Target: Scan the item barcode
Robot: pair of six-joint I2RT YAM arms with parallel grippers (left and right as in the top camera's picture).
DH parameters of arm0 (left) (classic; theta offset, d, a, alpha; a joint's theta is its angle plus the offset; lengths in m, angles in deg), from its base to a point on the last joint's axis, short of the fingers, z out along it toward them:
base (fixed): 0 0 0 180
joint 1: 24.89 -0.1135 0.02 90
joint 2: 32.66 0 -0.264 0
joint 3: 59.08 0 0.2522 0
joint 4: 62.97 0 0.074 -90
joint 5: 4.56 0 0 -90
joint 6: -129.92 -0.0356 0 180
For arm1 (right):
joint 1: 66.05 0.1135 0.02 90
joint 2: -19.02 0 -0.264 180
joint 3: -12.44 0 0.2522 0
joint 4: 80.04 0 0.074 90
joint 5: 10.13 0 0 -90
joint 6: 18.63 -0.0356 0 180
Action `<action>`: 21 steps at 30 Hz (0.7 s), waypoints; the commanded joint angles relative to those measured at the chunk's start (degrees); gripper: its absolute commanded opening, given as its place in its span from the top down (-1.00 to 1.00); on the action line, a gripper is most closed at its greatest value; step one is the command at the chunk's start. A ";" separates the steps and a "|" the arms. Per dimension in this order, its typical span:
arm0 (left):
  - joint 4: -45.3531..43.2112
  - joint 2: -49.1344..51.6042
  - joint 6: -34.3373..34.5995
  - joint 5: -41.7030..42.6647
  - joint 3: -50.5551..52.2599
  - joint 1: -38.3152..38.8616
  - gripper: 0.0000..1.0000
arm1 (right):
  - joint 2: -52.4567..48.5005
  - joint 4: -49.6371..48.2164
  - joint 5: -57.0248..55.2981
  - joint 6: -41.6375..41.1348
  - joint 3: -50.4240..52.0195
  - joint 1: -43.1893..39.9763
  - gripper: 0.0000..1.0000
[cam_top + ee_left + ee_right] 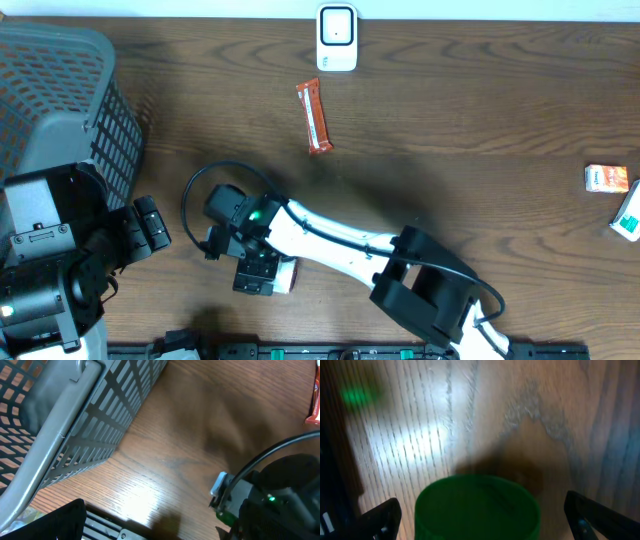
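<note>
A dark, wood-grained surface [480, 110] carries everything. A grey slatted plastic basket [60, 90] stands at its far left corner. A white barcode scanner [337, 38] sits at the far edge, with an orange snack bar [315, 116] lying just in front of it. A small orange box [607, 178] and a teal-and-white packet [628, 216] lie near each other at the right edge. A green round cap [477, 507] shows close above the wood.

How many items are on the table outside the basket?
5: scanner, snack bar below the scanner, orange box and teal box at right edge, green-capped item under right end effector. Basket may hide more.
</note>
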 commanded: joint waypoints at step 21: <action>1.22 -0.04 -0.81 -0.94 0.52 -0.35 -0.96 | -2.60 -2.14 -2.38 0.96 0.04 0.61 -0.23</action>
